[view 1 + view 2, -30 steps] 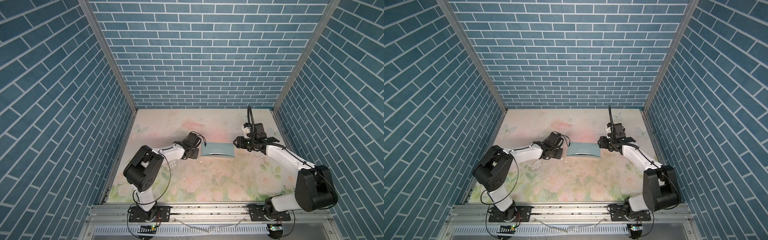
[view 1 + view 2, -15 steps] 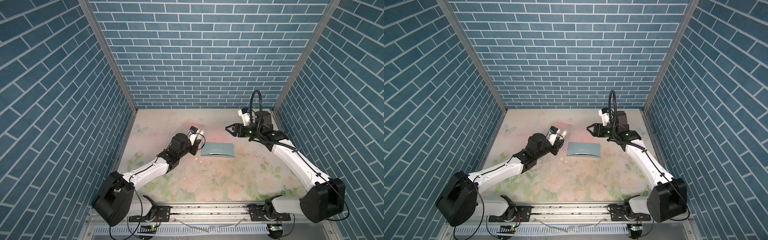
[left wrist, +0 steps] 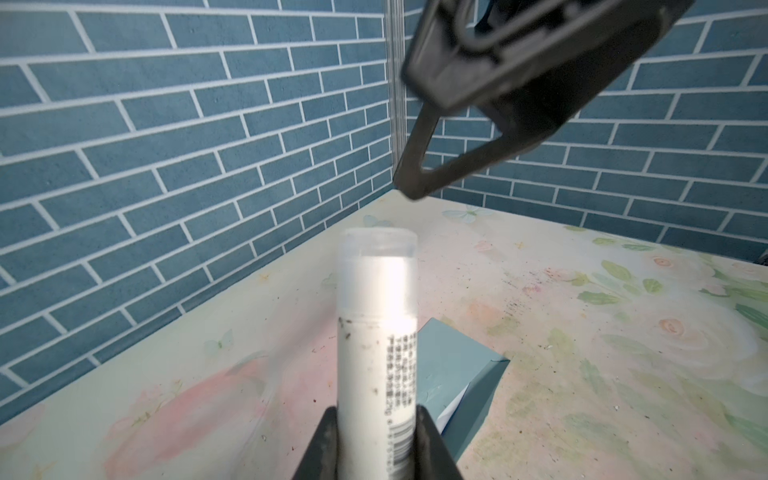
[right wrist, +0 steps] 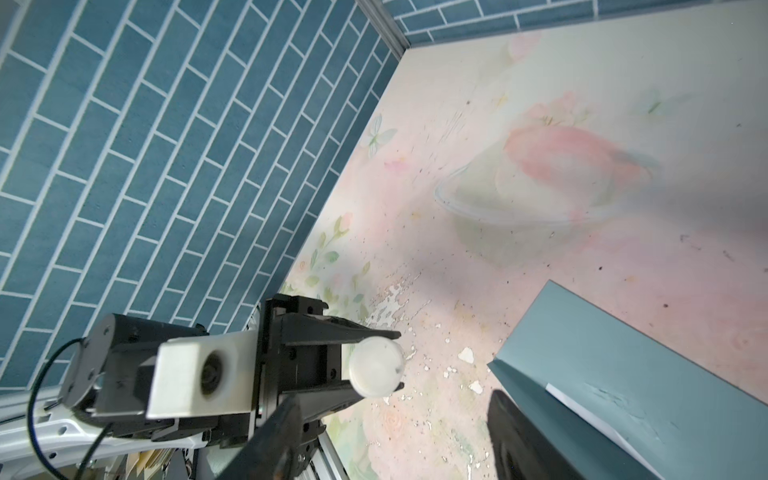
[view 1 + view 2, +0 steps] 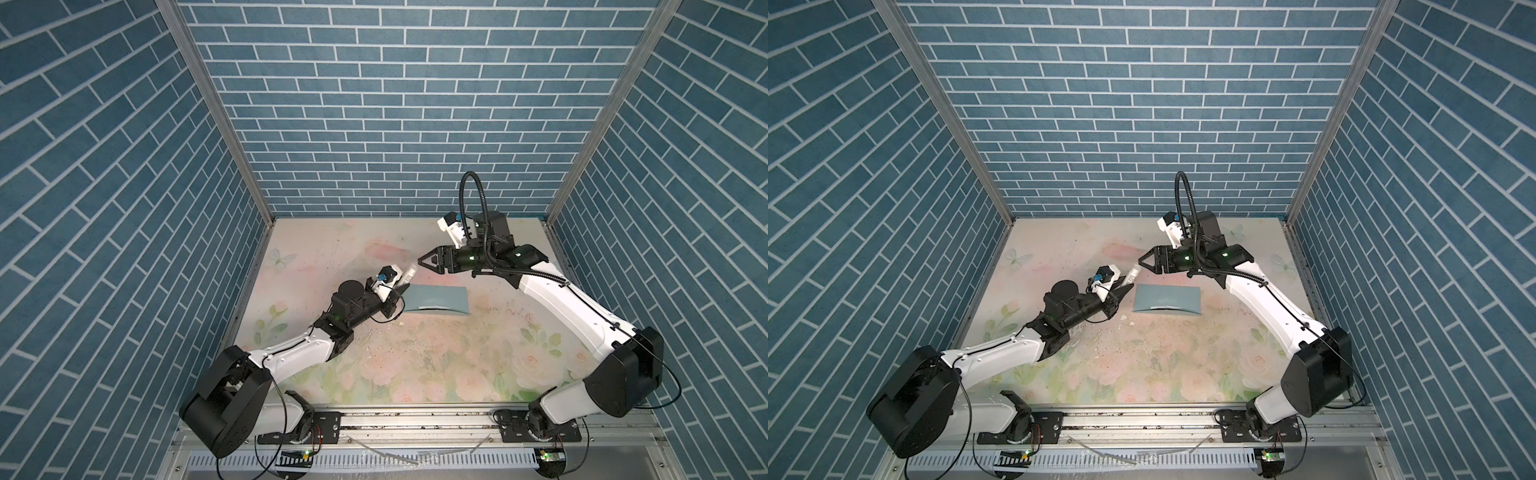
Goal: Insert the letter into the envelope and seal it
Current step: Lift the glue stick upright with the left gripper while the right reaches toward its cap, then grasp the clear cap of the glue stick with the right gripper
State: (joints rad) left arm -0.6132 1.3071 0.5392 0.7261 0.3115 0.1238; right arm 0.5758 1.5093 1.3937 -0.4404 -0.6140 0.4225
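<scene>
One teal envelope [image 5: 436, 298] lies on the floral table [image 5: 415, 357], and one white letter [image 4: 590, 419] corner peeks from its mouth. Just beside the envelope's end, my left pincer [image 5: 402, 286] clamps one white glue stick [image 3: 376, 316]. Beyond the envelope's far edge, my right pincer [image 5: 420, 261] gapes wide, empty.

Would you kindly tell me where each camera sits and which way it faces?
Top views: high over the front rail, looking down toward the back wall; both whole arms, left gripper and right gripper, show.
Left wrist: behind the left gripper, looking along the glue stick in its jaws toward the back right corner; the right gripper hangs ahead.
Right wrist: behind the right gripper, looking down toward the left wall; its open jaws and the left gripper show.
Shared: all four show the envelope and glue stick.
</scene>
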